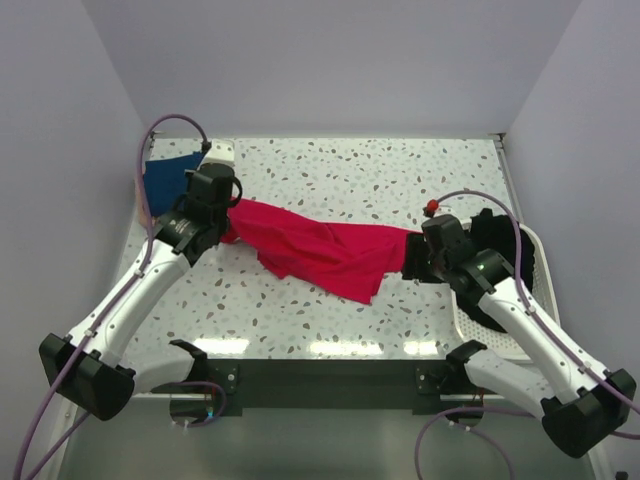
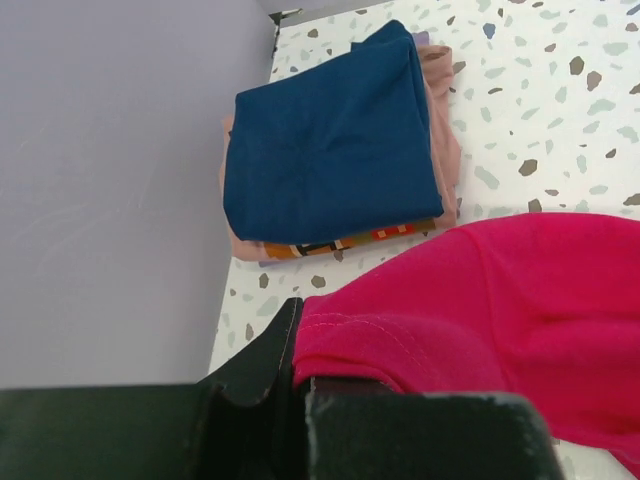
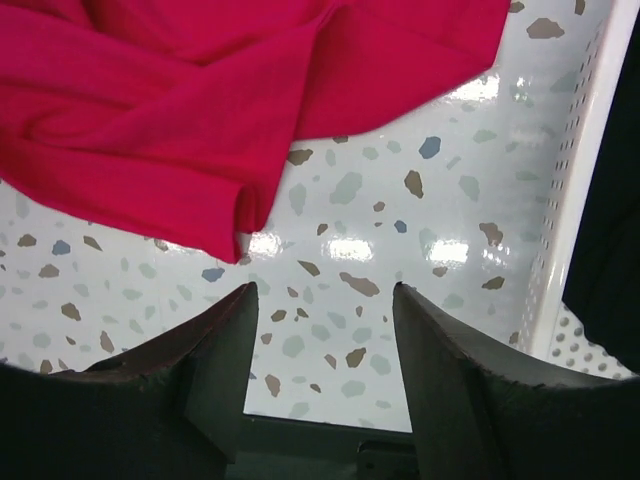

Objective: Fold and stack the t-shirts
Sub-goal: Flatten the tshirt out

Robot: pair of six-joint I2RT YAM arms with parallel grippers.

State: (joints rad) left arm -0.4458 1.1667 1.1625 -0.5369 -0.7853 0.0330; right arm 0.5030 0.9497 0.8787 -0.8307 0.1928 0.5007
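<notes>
The white speckled tabletop (image 1: 400,170) carries everything. Across its middle stretches the crimson-red short-sleeved cloth t-shirt (image 1: 320,250), rumpled and unfolded, reaching from one arm to the other.

At the right edge sits the white perforated plastic basket (image 1: 538,262). It holds a heap of black cloth (image 1: 500,240), which the right arm partly hides.

In the far left corner lies a small stack: a navy blue folded cloth tee (image 2: 330,140) on top and a pale pink tee (image 2: 445,130) beneath it.

The left gripper (image 2: 300,370) is clamped on the red shirt's hemmed edge. The right gripper (image 3: 325,300) has its jaws spread wide with only bare table between them. The shirt's other end lies just ahead of its fingers (image 3: 225,330), and the basket wall is on its right.
</notes>
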